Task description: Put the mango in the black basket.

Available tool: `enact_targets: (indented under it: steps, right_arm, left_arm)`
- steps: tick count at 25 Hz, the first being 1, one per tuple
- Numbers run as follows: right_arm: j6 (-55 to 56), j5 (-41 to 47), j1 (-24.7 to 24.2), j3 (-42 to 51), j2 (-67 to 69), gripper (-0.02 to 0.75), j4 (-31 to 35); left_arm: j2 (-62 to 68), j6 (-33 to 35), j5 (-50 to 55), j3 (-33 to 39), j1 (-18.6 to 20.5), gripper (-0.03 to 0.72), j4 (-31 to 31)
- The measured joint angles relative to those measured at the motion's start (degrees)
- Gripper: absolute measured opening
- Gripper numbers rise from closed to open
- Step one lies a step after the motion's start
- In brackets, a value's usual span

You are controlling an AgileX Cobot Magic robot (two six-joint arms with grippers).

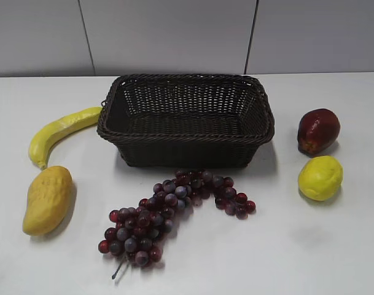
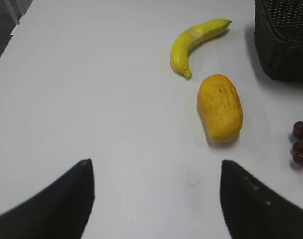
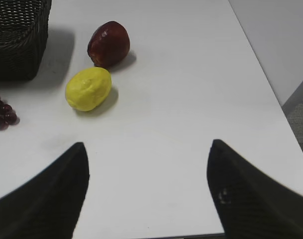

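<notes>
The mango (image 1: 46,200) is plump, yellow-orange and dimpled, lying on the white table at the front left. It also shows in the left wrist view (image 2: 220,107). The black basket (image 1: 187,132) is a woven wicker rectangle at the back centre, with nothing in it; a corner shows in the left wrist view (image 2: 283,40) and in the right wrist view (image 3: 17,37). My left gripper (image 2: 156,167) is open and empty, above bare table short of the mango. My right gripper (image 3: 147,149) is open and empty near the table's right front. Neither gripper shows in the exterior view.
A yellow banana (image 1: 61,132) lies left of the basket, beyond the mango. A bunch of dark red grapes (image 1: 168,212) lies in front of the basket. A dark red fruit (image 1: 318,130) and a yellow lemon (image 1: 320,177) sit at the right. The table's right edge (image 3: 270,84) is near.
</notes>
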Motion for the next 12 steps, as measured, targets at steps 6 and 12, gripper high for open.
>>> enact_targets:
  steps: [6,12]
  right_arm:
    - [0.0,0.0,0.0,0.0,0.0,0.569,0.0]
    - [0.0,0.0,0.0,0.0,0.0,0.569,0.0]
  left_arm:
    - [0.0,0.0,0.0,0.0,0.0,0.589,0.0]
    - [0.0,0.0,0.0,0.0,0.0,0.589,0.0]
